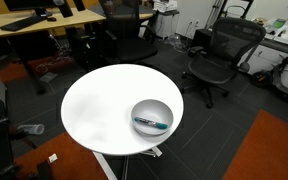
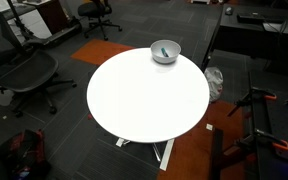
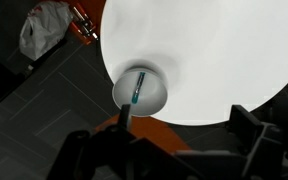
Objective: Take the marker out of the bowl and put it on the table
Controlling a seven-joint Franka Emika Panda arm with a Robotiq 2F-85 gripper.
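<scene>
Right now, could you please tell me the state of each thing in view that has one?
marker: lying inside the bowl, unheld.
bowl: upright on the table, near its edge.
table: standing, carrying the bowl.
tool: open, empty, apart from the bowl.

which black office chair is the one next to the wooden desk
The black office chair at the top middle of an exterior view, close beside the wooden desk. The other, a mesh-backed black chair, stands apart on dark floor.

no readable text, label or sign anywhere.
</scene>
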